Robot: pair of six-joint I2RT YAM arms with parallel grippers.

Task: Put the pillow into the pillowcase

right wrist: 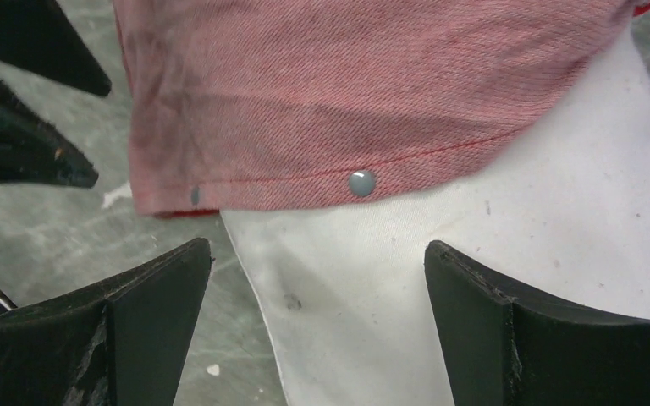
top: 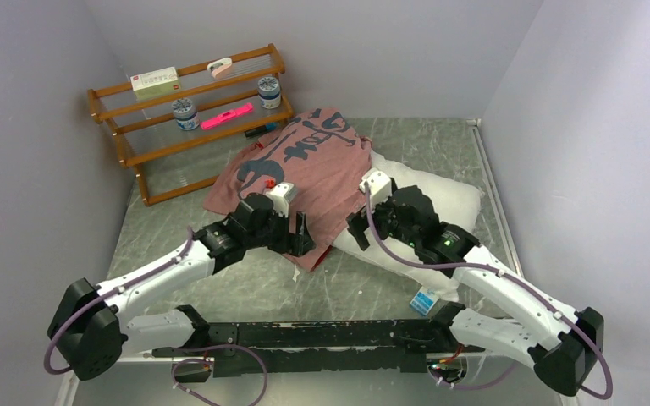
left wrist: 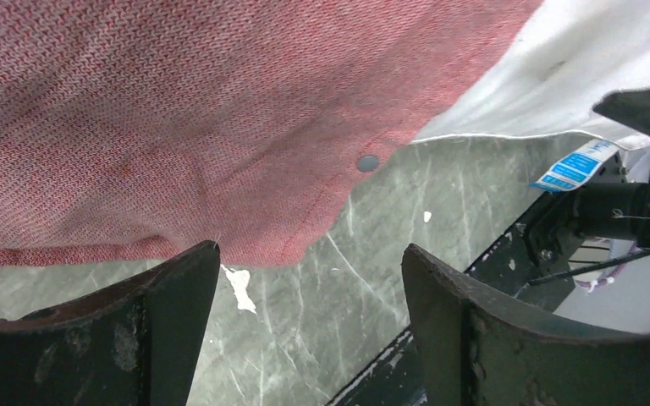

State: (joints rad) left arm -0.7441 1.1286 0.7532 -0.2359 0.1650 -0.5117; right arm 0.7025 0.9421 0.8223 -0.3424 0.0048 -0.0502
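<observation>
The pillowcase (top: 296,161) lies pale-pink side up at the middle of the table, and its right part drapes over the white pillow (top: 440,199). My left gripper (top: 300,233) hovers open at the case's near edge. In the left wrist view the pillowcase (left wrist: 178,127) hem with a grey snap (left wrist: 368,162) hangs just past the left gripper (left wrist: 309,262), with nothing between its fingers. My right gripper (top: 357,228) stands open beside it. In the right wrist view the right gripper (right wrist: 317,258) straddles the pillow (right wrist: 474,271) edge just below the pillowcase (right wrist: 347,85) hem, gripping nothing.
A wooden rack (top: 135,152) stands at the back left with jars, a box and pink items on its shelves. A blue tag (top: 424,300) on the pillow's near corner lies by the right arm. Grey walls close in on the left, back and right.
</observation>
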